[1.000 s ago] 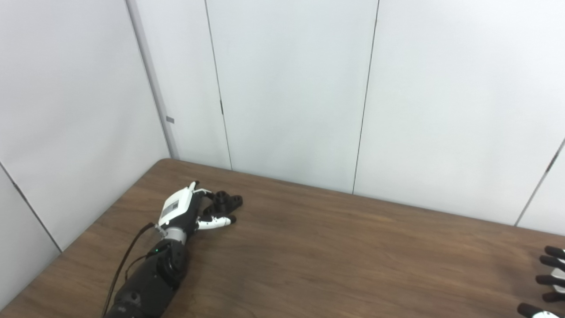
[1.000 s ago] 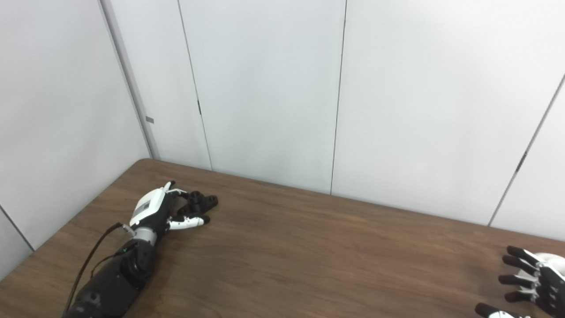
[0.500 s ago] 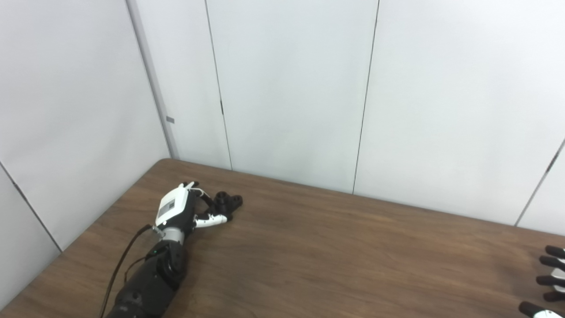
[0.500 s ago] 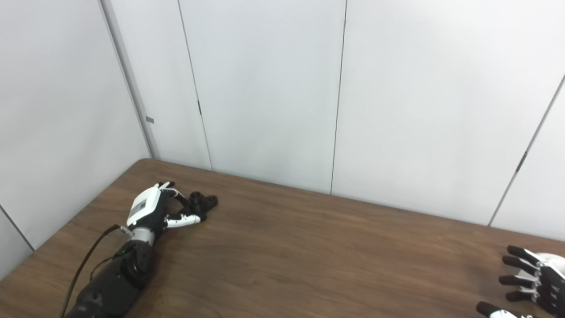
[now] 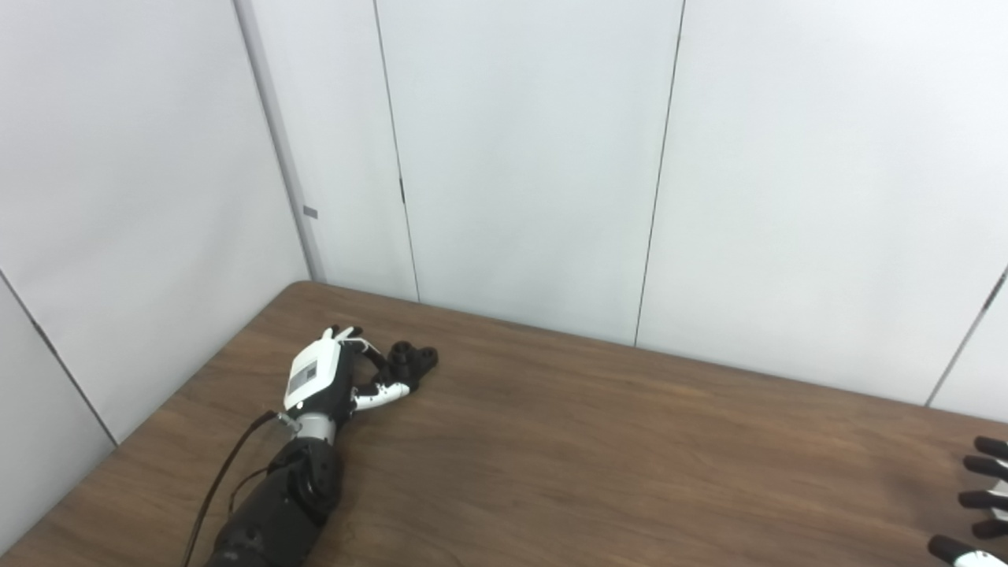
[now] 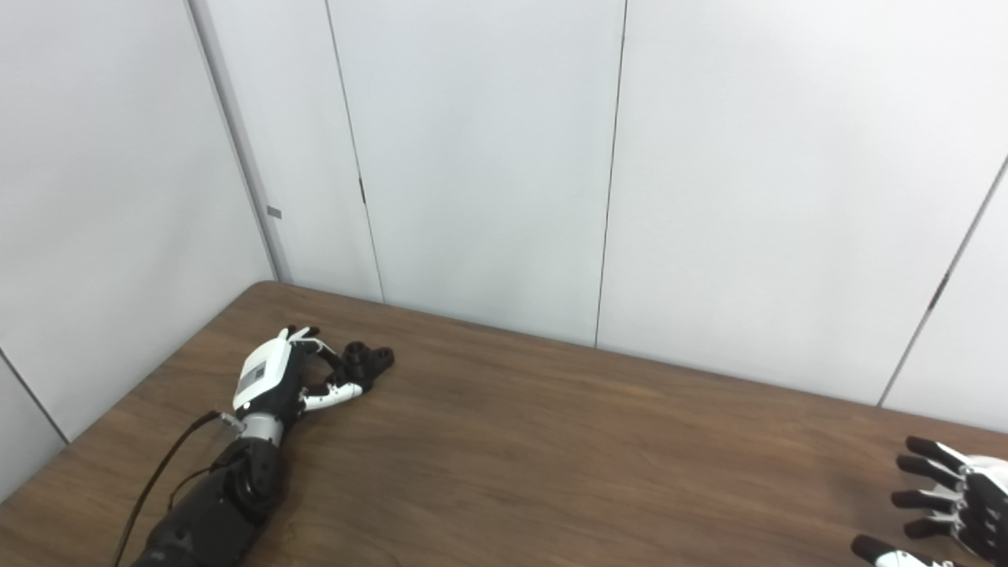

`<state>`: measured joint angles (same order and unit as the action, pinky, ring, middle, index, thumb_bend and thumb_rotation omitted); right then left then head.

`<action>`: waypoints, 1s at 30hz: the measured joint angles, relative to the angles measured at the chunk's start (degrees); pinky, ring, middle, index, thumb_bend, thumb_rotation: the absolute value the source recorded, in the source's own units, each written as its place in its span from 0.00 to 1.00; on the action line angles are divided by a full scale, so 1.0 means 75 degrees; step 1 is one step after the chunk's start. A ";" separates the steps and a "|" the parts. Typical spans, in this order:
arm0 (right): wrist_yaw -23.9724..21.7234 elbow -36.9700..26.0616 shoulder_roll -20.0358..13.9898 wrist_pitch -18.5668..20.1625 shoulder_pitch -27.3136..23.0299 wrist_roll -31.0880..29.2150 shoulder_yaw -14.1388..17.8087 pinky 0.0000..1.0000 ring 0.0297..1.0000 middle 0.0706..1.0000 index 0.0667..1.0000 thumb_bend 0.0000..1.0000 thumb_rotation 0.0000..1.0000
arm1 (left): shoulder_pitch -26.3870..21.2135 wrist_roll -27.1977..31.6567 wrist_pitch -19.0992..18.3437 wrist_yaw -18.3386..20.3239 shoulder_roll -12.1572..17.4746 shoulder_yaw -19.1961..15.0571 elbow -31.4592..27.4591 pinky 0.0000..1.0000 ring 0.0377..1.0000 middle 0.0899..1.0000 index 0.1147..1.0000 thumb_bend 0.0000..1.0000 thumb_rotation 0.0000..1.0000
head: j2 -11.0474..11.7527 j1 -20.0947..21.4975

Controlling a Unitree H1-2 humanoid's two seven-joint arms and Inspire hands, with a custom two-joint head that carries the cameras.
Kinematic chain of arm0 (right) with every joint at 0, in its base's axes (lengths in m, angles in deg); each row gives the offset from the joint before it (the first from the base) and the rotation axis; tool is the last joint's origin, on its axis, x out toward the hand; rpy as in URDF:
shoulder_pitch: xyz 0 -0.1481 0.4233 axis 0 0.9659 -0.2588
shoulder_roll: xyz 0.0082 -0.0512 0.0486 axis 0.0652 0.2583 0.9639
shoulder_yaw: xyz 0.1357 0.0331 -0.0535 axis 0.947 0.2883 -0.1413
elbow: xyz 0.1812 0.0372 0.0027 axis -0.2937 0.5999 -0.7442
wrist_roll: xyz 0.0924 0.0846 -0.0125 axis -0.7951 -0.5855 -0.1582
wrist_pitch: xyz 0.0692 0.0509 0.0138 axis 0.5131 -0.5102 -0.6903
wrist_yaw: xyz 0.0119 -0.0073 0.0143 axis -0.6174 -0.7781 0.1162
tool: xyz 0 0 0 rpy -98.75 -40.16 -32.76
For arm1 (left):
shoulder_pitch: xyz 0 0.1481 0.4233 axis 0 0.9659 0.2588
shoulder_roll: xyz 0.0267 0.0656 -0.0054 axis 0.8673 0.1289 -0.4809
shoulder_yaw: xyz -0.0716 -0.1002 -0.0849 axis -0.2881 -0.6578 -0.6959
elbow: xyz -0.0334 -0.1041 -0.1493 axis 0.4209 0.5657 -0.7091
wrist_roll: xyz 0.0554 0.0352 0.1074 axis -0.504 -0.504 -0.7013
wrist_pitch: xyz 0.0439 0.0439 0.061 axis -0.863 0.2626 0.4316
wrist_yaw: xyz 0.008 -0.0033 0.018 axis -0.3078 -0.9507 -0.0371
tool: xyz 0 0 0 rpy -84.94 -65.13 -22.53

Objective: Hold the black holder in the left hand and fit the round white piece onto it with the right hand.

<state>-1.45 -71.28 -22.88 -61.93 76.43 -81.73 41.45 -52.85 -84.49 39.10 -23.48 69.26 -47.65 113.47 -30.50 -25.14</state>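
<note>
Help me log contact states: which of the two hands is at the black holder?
The left hand, near the table's far left corner, with its fingers curled around the black holder. The right hand waits spread open at the right edge, touching nothing.

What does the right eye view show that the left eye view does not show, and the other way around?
Only the right eye view shows the black body of the right robot hand, fingers apart. The left eye view adds nothing of its own; it shows just dark fingertips at the picture's edge. Both share the left robot hand curled at the black holder on the brown table. The round white piece is partly visible behind the right hand.
</note>
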 measured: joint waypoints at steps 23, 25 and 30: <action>0.0034 -0.0144 0.0171 0.0067 0.0077 0.0194 -0.0052 0.56 0.66 0.78 0.80 0.76 0.16 | 0.0270 0.0307 0.0855 0.1127 -0.0148 0.1044 -0.1262 1.00 1.00 0.96 0.42 0.52 0.06 | -0.0234 0.1346; 0.0037 -0.0182 0.0226 0.0133 0.0062 0.0273 -0.0087 0.58 0.67 0.78 0.81 0.76 0.13 | 0.0319 0.0294 0.0849 0.1351 -0.0169 0.1224 -0.1571 1.00 1.00 0.95 0.42 0.52 0.06 | -0.0293 0.1558; 0.0037 -0.0236 0.0389 0.0258 -0.0076 0.0209 -0.0092 0.59 0.69 0.79 0.81 0.77 0.11 | 0.0444 0.0237 0.0873 0.1708 -0.0353 0.1547 -0.2165 1.00 1.00 0.95 0.42 0.52 0.06 | -0.0398 0.1979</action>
<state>-1.18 -73.05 -19.96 -60.00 75.85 -80.16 40.76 -49.52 -82.71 45.65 -10.67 66.61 -36.05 97.24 -33.48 -10.29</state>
